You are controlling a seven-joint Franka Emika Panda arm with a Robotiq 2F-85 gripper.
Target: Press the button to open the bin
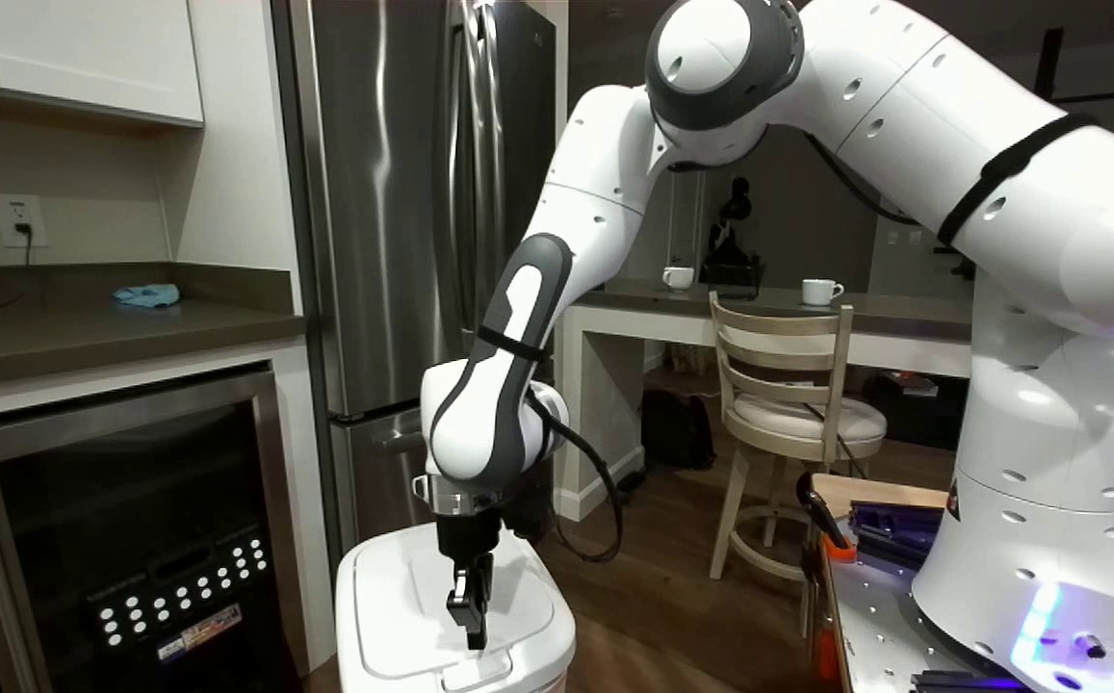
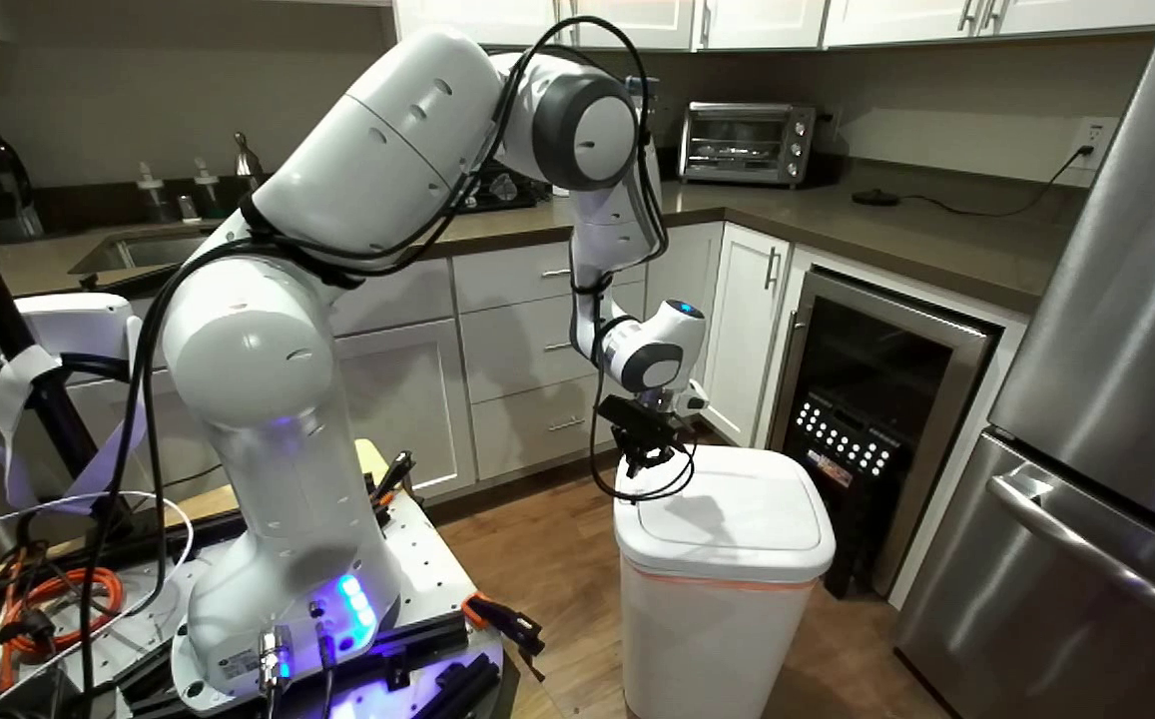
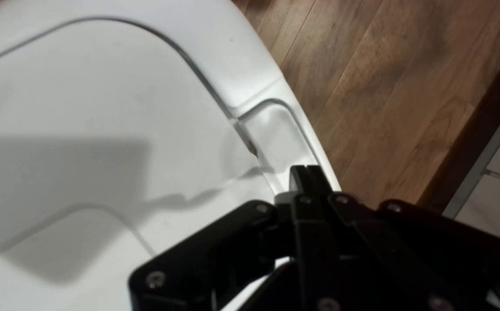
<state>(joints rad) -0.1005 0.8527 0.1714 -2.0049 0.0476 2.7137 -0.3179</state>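
The white bin (image 2: 717,639) stands on the floor with its flat lid (image 1: 393,606) closed. An inset rectangular panel covers most of the lid. A rounded button panel (image 3: 278,134) sits at the lid's edge; it also shows in an exterior view (image 1: 477,671). My gripper (image 3: 306,167) is shut and empty, with its fingertips together, pointing down over the button panel. In an exterior view the gripper (image 1: 476,643) appears just above or at the panel's inner edge; I cannot tell whether it touches. In an exterior view the gripper (image 2: 645,461) hides the button side.
A black-fronted steel appliance (image 1: 123,462) with white dots stands beside the bin. A steel refrigerator (image 1: 393,241) is behind it. White cabinets (image 2: 527,369) line the wall. A chair (image 1: 788,385) stands near the counter. Cables (image 1: 605,481) hang from the wrist.
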